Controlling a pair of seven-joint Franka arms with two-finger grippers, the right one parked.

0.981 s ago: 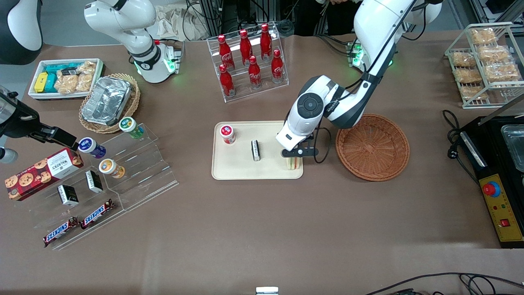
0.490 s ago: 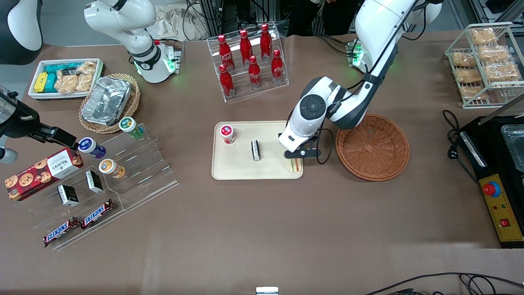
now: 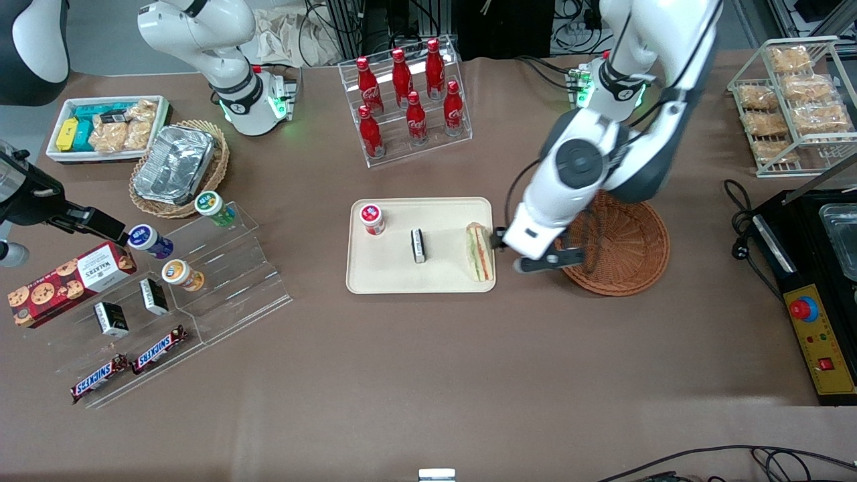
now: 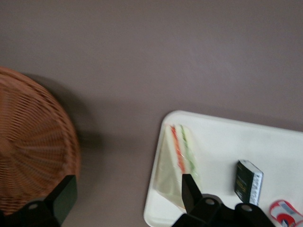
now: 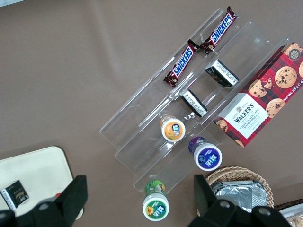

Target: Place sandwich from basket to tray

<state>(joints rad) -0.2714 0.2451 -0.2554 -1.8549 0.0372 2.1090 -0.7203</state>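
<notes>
The sandwich [image 3: 479,252] [image 4: 176,158] lies on its side on the cream tray [image 3: 395,278] [image 4: 222,137], at the tray's edge nearest the basket, with its red and green filling showing. The reddish-brown wicker basket [image 3: 622,248] [image 4: 33,156] beside the tray holds nothing that I can see. My left gripper [image 3: 532,258] [image 4: 127,196] hangs open above the strip of table between tray and basket. One finger is over the sandwich's edge and the other over the basket's rim. Nothing is between the fingers.
A small black box [image 3: 418,245] and a red-lidded cup [image 3: 372,219] also sit on the tray. A rack of cola bottles [image 3: 408,94] stands farther from the front camera. A clear stepped stand with snacks [image 3: 201,268] lies toward the parked arm's end, a black control box [image 3: 813,281] toward the working arm's.
The gripper let go of the sandwich, rose and swung toward the basket. The sandwich, already on the tray before, still lies there.
</notes>
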